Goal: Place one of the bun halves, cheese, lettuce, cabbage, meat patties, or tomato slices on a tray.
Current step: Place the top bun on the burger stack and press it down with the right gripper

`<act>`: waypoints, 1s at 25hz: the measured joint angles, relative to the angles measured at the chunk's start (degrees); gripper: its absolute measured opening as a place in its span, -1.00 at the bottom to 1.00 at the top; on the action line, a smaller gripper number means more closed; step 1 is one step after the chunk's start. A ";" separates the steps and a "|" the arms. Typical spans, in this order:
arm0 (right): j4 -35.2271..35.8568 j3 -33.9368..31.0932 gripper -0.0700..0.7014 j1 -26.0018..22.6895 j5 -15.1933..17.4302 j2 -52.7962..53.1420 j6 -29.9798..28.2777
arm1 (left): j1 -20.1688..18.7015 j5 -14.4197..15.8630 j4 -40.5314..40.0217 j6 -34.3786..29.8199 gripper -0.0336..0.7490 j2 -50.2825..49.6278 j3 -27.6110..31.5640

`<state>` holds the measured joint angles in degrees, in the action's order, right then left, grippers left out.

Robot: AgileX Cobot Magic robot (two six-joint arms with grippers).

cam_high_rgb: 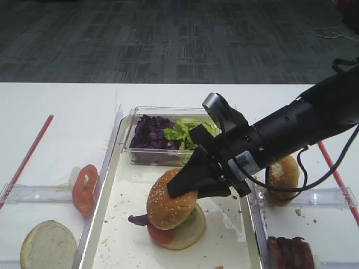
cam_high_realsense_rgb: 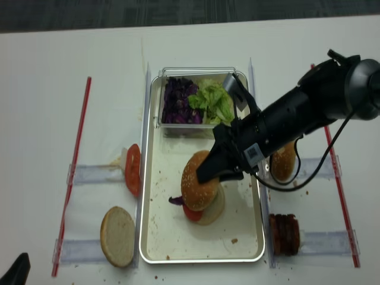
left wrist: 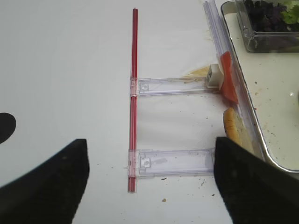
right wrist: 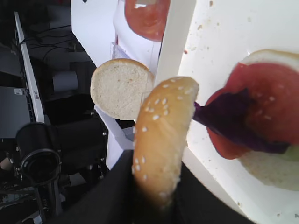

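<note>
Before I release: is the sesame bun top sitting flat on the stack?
No, tipped: the bun top leans in the shut right gripper, tomato exposed.

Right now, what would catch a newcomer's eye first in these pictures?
The right gripper holds a sesame bun top over the half-built burger in the middle of the tray. Behind it, a clear box holds purple cabbage and green lettuce. A tomato slice leans against the tray's left outer edge.

The right arm reaches from the right side toward the middle, sloping down to the left. The right gripper (cam_high_rgb: 188, 188) is closed on the bun top (cam_high_rgb: 170, 198). The left gripper (left wrist: 149, 179) shows only two dark, blurred fingers (left wrist: 44, 184), held apart.
</note>
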<state>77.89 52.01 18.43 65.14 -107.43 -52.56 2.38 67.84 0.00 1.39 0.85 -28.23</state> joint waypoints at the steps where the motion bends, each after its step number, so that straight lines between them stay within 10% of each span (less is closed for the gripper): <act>1: 0.05 0.00 -0.28 0.00 -0.10 -0.61 -0.32 | 0.00 0.00 0.00 0.00 0.48 0.00 0.00; 12: 0.99 0.00 -0.27 0.00 -0.60 -4.40 -1.42 | 0.00 0.00 0.00 0.00 0.48 0.00 0.00; 25: 0.05 0.00 0.62 -0.09 -1.14 -4.54 -1.42 | 0.00 0.00 0.00 0.00 0.48 0.00 0.00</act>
<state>77.94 52.01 18.34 64.00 -111.97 -53.98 2.38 67.84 0.00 1.39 0.85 -28.23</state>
